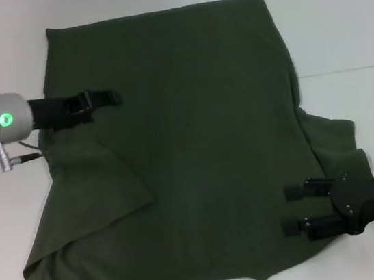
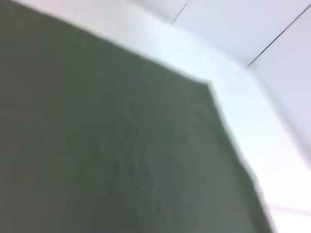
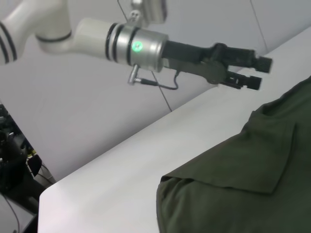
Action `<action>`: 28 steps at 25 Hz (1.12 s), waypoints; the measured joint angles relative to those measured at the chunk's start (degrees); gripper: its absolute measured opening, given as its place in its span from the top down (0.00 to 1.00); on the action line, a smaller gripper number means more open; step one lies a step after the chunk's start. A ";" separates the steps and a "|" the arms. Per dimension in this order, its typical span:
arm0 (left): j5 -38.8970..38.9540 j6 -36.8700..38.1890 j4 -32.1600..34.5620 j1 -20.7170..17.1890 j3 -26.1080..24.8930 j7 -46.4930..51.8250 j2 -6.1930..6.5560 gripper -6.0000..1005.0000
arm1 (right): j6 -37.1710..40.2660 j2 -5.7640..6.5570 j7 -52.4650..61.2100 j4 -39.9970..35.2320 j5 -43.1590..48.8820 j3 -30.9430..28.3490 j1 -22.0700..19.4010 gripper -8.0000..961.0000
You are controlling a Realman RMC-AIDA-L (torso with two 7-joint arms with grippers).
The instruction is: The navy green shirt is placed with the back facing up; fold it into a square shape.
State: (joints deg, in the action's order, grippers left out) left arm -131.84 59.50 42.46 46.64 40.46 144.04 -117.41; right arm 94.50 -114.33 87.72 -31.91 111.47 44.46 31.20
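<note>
The navy green shirt [image 1: 195, 146] lies spread on the tabletop [image 1: 343, 16] for folding, left sleeve already tucked in; left end effector [image 1: 114, 98] hangs above it with a fairly wide gap, right end effector [image 1: 291, 210] spread wide by the other sleeve

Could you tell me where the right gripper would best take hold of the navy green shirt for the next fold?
Probably at the loose sleeve flap on the robot's right edge of the navy green shirt. The right gripper already hangs open beside it, so coming from the right, it could pinch the edge where the fabric bunches above the table.
</note>
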 joint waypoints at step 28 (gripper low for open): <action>24.04 42.24 -10.71 -19.21 -15.37 -67.04 -2.22 0.11 | -2.62 11.00 49.73 -3.13 15.35 -9.05 9.17 0.03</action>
State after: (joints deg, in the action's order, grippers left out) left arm -107.81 101.74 31.75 27.43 25.10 76.99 -119.62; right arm 91.89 -103.32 137.45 -35.04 126.82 35.41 40.37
